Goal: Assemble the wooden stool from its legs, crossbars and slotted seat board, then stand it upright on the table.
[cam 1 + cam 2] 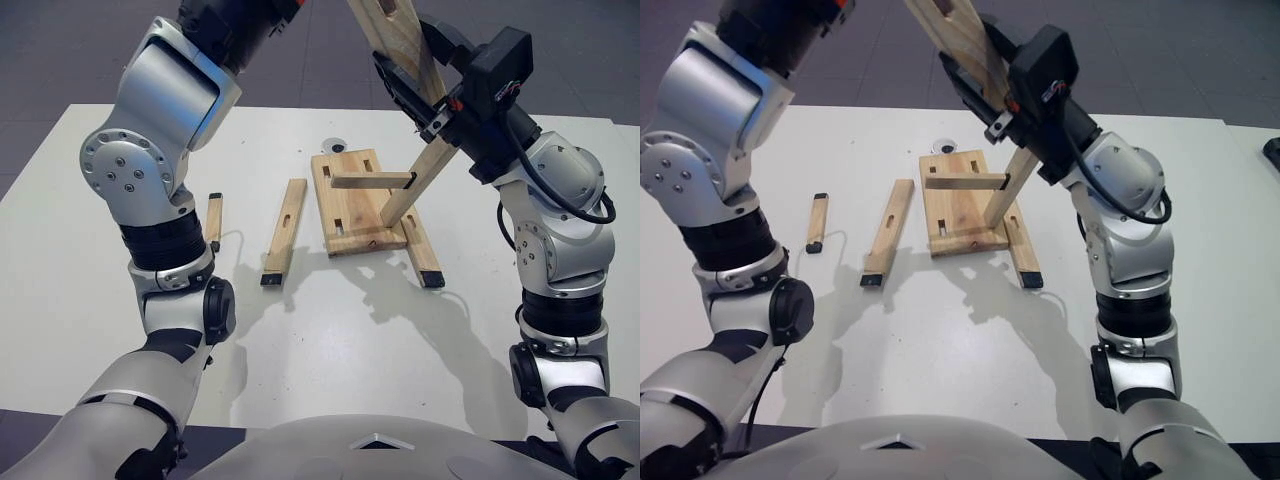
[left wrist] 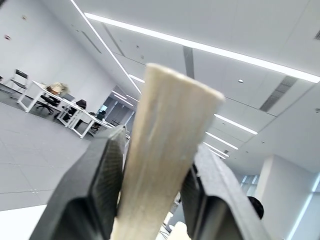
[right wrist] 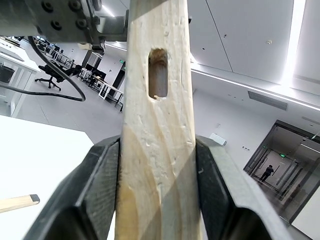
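Right gripper (image 3: 159, 175) clamped on tilted leg (image 1: 428, 165) — held clear of seat board (image 1: 345, 228)

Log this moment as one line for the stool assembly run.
right gripper shut on leg, tilted, held clear of seat board | left gripper shut on wooden piece | loose leg, short crossbar on table

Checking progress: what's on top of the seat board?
A tilted leg stands on the seat board, a crossbar jutting from it. Its foot covers the joint.
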`<state>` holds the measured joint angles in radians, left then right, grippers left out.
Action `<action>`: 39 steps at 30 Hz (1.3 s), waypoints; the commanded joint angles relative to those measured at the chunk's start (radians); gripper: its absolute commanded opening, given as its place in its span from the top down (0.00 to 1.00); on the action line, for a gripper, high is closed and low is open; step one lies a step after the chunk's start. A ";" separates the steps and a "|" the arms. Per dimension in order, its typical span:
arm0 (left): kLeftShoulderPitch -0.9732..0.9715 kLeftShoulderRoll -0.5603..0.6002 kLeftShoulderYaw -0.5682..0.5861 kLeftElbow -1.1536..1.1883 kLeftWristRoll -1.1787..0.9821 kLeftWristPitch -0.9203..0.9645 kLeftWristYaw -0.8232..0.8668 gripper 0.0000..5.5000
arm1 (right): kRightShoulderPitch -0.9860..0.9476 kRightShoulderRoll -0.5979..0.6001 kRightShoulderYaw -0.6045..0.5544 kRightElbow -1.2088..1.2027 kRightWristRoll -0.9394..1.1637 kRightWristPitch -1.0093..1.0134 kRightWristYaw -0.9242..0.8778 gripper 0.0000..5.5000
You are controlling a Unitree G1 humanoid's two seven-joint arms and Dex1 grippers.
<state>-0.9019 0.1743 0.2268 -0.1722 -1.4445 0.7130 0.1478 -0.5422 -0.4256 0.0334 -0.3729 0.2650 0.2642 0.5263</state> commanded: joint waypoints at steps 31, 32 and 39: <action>0.265 0.193 0.184 -0.089 0.607 -0.297 -0.066 0.81 | -0.137 -0.144 -0.398 0.228 0.152 0.181 -0.235 0.02; 0.330 0.207 0.141 -0.118 0.677 -0.283 -0.058 0.81 | -0.101 -0.165 -0.361 0.255 0.085 0.160 -0.243 0.02; 0.570 0.052 -0.065 -0.316 0.862 -0.238 0.056 0.81 | 0.207 -0.190 -0.120 0.338 -0.192 0.156 -0.238 0.02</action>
<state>-0.3343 0.2909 0.1994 -0.4383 -0.6021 0.4651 0.1596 -0.4122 -0.6158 -0.1461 -0.0660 0.1348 0.4178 0.2826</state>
